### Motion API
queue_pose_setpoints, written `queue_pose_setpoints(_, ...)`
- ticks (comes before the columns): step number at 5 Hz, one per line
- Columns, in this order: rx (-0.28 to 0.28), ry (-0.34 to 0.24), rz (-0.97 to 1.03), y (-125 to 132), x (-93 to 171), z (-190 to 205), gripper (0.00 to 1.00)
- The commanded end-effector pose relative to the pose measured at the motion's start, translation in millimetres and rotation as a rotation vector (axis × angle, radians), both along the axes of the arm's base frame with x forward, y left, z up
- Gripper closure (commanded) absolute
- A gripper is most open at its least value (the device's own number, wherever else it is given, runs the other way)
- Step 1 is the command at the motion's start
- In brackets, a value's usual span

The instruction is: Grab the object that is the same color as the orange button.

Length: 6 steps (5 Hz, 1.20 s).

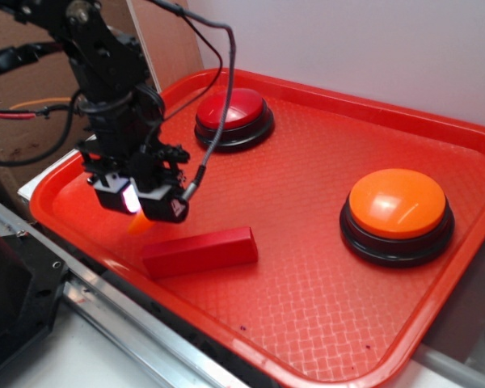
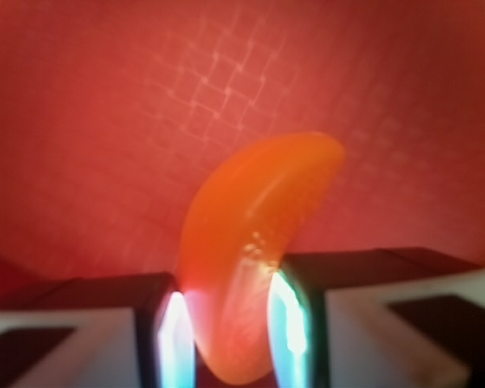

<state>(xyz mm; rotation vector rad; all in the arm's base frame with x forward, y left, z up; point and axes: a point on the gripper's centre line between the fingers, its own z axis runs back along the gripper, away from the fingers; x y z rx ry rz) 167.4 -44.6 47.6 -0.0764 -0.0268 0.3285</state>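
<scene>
At the left of the exterior view the gripper (image 1: pixel 137 206) is seen low over the red tray (image 1: pixel 323 323), with an orange glow just beneath it, a red block (image 1: pixel 200 251) just to its lower right, a red button (image 1: pixel 234 115) at upper centre and the orange button (image 1: pixel 397 212) well apart at the right. In the wrist view the orange crescent (image 2: pixel 255 242) is seen clamped between the two fingers (image 2: pixel 174 343), its lower end pinched at bottom centre and its long axis curving up toward the upper right of the frame. The piece is thus judged to be already grasped, so any coming lift turns on it staying seated between the fingers.
</scene>
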Motion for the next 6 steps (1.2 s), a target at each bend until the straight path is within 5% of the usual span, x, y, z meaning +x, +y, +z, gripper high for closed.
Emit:
queue_pose_setpoints(1,0.006,-0.078,-0.2,1,-1,74,1.0)
queue_pose_setpoints(3,-0.061,-0.123,-0.26,5,-13,123,1.0)
queue_pose_setpoints(6,-0.09,-0.122,-0.282,13,-20,131,1.0)
